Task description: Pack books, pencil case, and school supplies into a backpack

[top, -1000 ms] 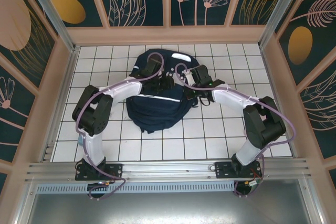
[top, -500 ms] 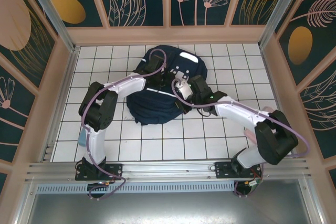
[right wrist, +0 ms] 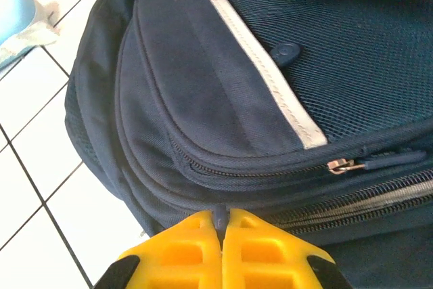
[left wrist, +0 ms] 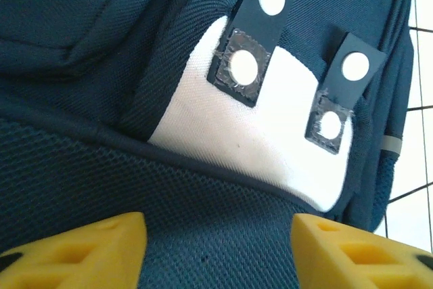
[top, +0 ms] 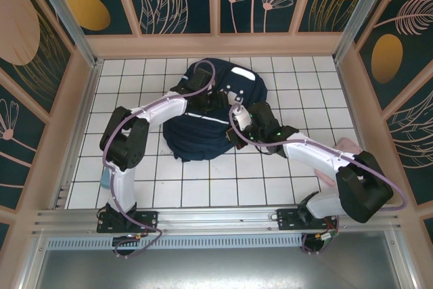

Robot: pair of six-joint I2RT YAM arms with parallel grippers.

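One target: backpack (top: 203, 141), mid-table, close under both my grippers.
Right gripper (right wrist: 223, 229): pressed together, pinching dark zip tab (right wrist: 220, 213); zip track runs off rightward.
Left gripper (left wrist: 216, 235): spread, holding nothing, above white patch (left wrist: 260, 143).

The large dark navy fabric backpack (left wrist: 81, 52) runs off every edge but the right of the left wrist view, the yellow fingers (left wrist: 81, 248) of the left gripper (left wrist: 218, 231) are cropped at its bottom, and a pale blue thing (right wrist: 20, 15) at the right wrist view's upper left is cut off, unidentifiable.
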